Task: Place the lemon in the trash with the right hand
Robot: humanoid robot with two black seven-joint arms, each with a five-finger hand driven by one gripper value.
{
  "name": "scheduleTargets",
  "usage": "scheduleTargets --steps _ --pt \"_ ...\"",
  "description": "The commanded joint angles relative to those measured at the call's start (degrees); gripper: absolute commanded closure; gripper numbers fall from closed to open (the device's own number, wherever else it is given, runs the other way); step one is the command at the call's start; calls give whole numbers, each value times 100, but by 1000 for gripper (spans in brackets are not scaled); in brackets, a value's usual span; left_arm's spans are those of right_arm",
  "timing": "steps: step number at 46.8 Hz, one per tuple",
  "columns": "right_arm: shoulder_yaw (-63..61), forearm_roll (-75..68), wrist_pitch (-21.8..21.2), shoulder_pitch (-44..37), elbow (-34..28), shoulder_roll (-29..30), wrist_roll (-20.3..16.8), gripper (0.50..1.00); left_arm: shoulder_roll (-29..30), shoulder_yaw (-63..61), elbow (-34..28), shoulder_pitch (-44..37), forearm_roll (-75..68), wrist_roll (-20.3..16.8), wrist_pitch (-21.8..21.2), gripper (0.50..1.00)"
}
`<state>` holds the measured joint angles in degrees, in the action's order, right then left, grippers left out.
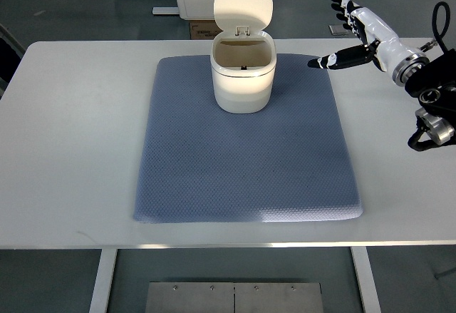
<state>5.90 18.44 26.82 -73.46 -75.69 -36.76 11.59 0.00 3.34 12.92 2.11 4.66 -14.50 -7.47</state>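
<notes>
Trash bin [243,78], white, lid up, on blue mat [246,156], far-center. Right hand [353,31] upper right over table [71,149], fingers spread, holding nothing. No legible writing.

The table [64,149] is plain white. The mat [242,163] on it is blue-grey with a fine dotted weave. The bin [243,78] is cream-white, its inside tan. The right hand [353,31] is white with black fingers marked with white.
</notes>
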Motion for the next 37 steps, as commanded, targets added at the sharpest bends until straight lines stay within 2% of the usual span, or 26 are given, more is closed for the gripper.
scheduleTargets --steps 1,13,21,29,37 --pt "-325 1 -1 332 54 -41 1 500 0 0 0 0 0 0 0 500" --pt "-1398 1 -10 1501 90 -358 1 500 0 0 0 0 0 0 0 500" --pt "-1697 -16 -2 1914 125 -648 71 500 0 0 0 0 0 0 0 500" --pt "-2628 -1253 -36 2284 379 -586 98 500 0 0 0 0 0 0 0 500" --pt "-3156 -2002 -335 2433 766 -271 80 500 0 0 0 0 0 0 0 500"
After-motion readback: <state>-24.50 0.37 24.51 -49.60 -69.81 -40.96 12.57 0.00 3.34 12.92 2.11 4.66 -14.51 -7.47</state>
